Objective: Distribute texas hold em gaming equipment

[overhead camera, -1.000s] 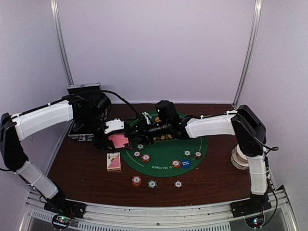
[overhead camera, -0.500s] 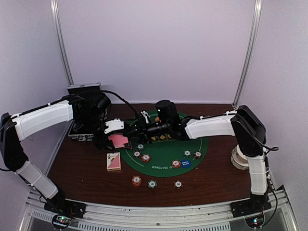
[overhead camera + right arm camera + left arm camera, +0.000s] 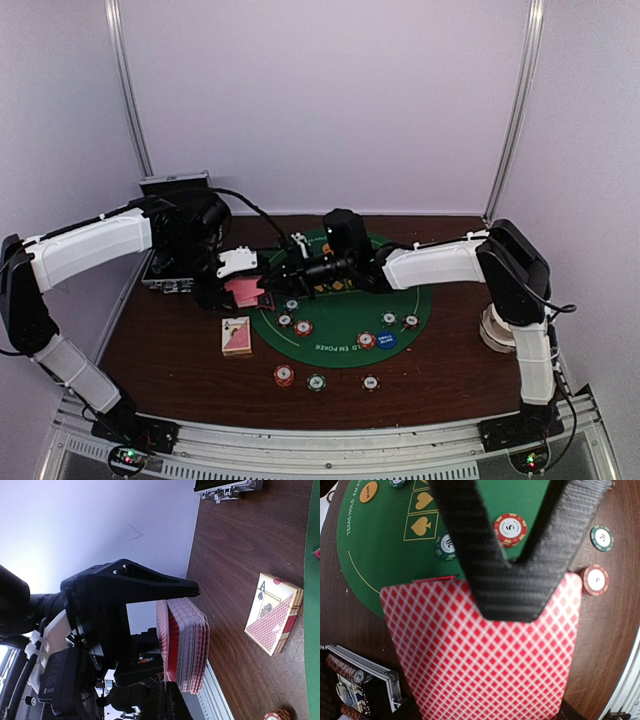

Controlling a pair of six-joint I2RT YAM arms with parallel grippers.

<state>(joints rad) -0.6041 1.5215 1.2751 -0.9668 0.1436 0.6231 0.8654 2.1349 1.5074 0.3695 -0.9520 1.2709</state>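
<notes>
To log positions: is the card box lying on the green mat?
No, the card box lies on the table beside the green mat.

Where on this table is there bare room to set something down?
Bare wood on the table, front left, between the card box and the near rail. More at front right, between the green mat and the white object. Crowded: the three chips at front centre, and the mat's left edge, where the left tool holds the deck.

From above: nine poker chips (image 3: 303, 327), one blue marker disc (image 3: 386, 340), one card box (image 3: 236, 336), one deck of cards (image 3: 247, 292), one green mat (image 3: 340, 310).
</notes>
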